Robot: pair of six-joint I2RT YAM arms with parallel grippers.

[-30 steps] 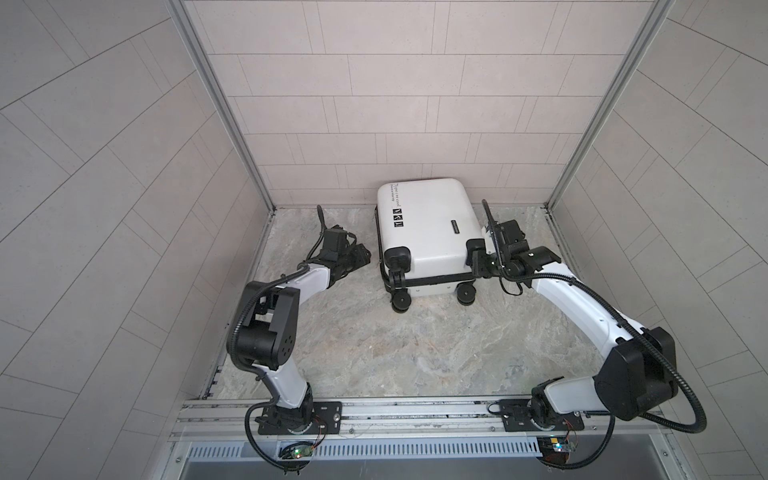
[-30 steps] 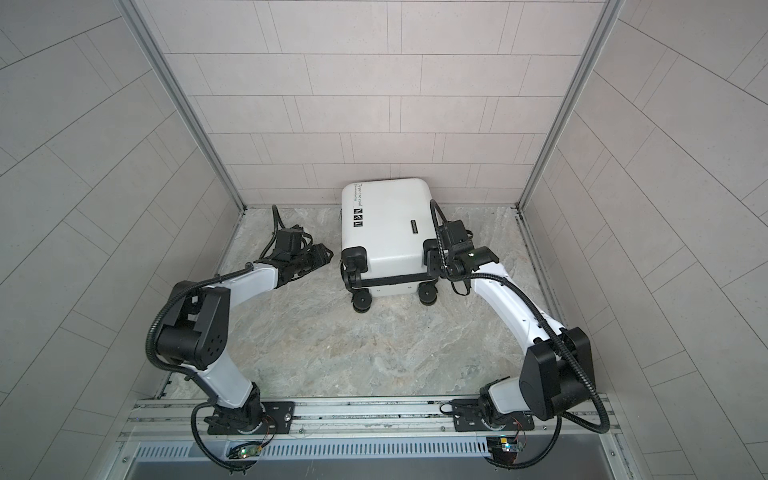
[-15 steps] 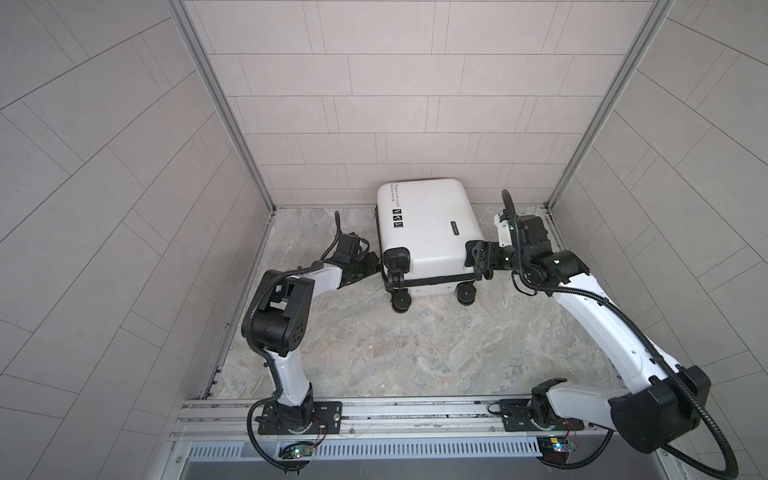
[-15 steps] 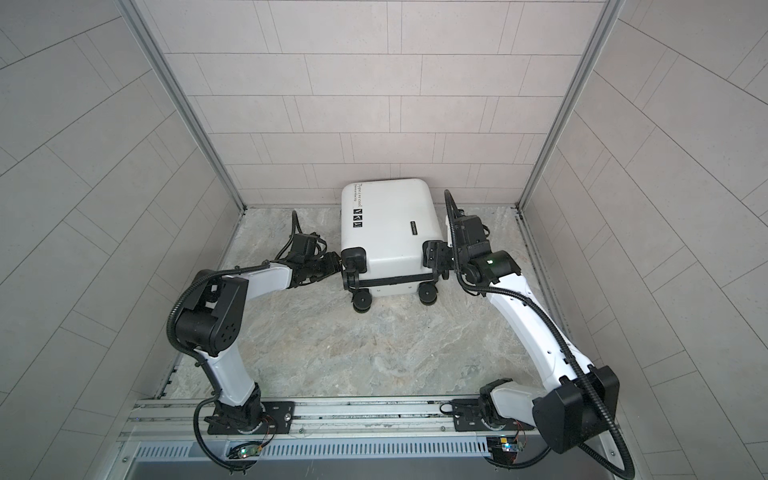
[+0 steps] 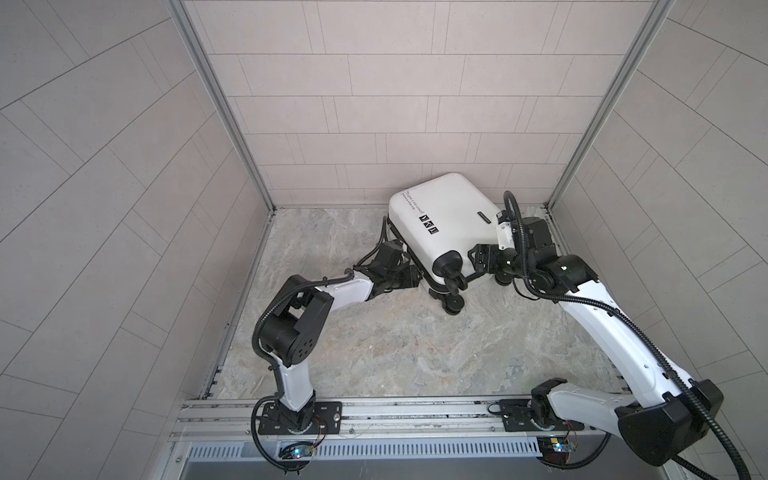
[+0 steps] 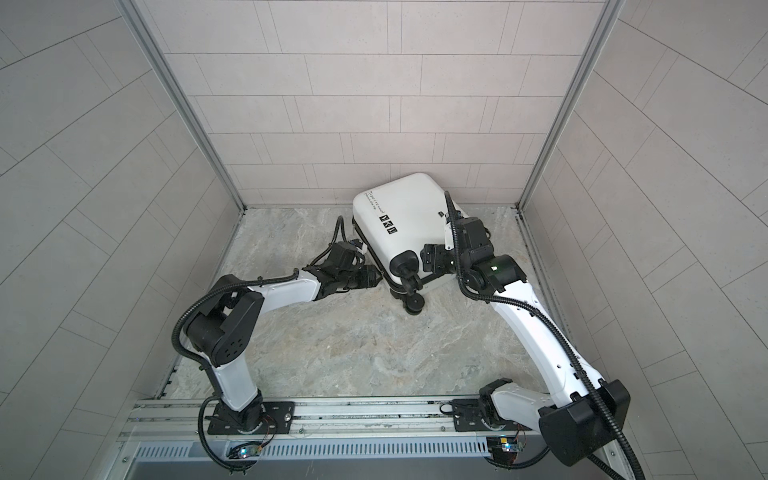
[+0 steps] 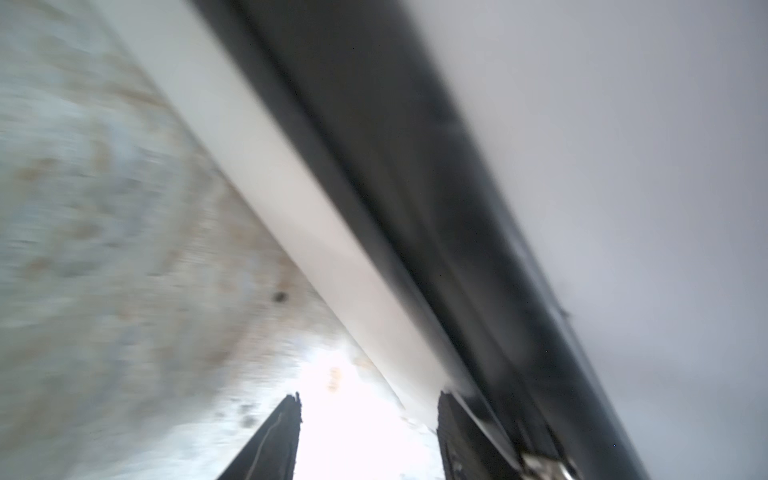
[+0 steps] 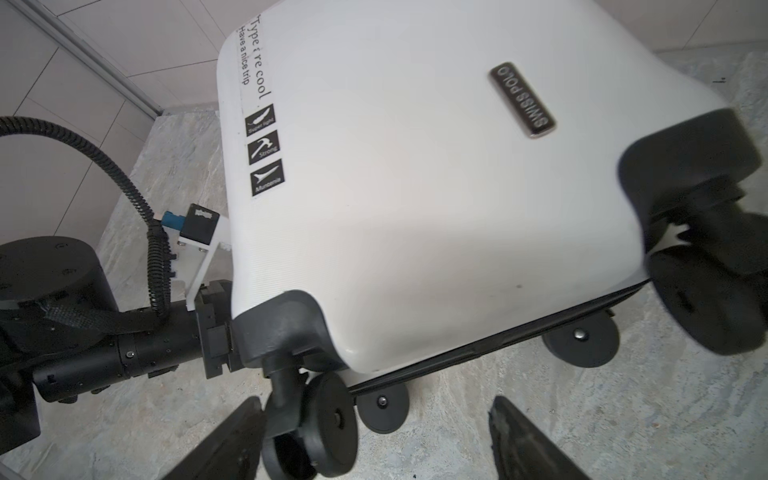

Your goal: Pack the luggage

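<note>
White luggage [image 5: 444, 224] between the tools, left tool [image 7: 370, 397] spread at its side, right tool [image 8: 376, 401] spread at its wheeled end

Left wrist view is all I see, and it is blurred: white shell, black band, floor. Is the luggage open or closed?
Observer: Closed. The luggage lies flat, lettered shell up, wheel end nearest the robot.
Operator: Where is the right gripper?
Observer: The right gripper is open at the wheel end, a spinner wheel close in front.
Operator: And the left gripper?
Observer: The left gripper is low at the luggage's long side.
</note>
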